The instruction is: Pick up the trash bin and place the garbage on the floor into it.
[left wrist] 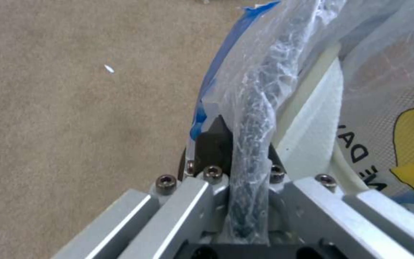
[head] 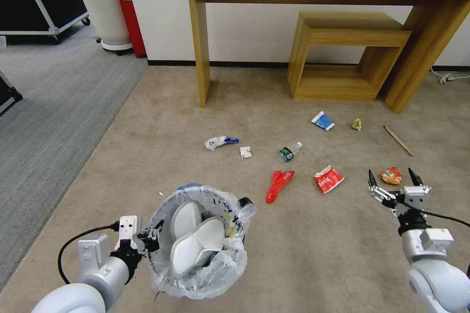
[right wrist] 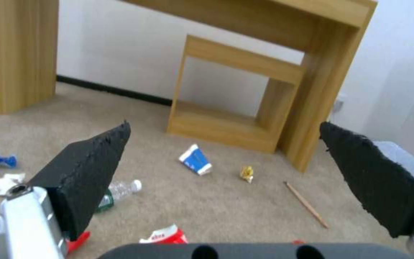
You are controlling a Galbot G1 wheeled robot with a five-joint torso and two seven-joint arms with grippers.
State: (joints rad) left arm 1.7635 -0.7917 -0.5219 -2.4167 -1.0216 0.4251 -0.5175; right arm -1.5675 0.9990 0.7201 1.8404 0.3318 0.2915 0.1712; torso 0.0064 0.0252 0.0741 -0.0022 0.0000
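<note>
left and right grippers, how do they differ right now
The left gripper is shut on the rim of the trash bin, pinching its plastic liner; the right gripper is open and holds nothing. The left one carries the bin with white slippers inside; the right one hovers above the orange wrapper on the floor. Both have black pointed fingers on silver bodies.

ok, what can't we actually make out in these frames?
- Bottom of the trash bin, head view: hidden by the white slippers inside it.
- Orange wrapper, right wrist view: mostly hidden behind the right gripper.
- Red wrapper, right wrist view: cut off by the gripper body.
</note>
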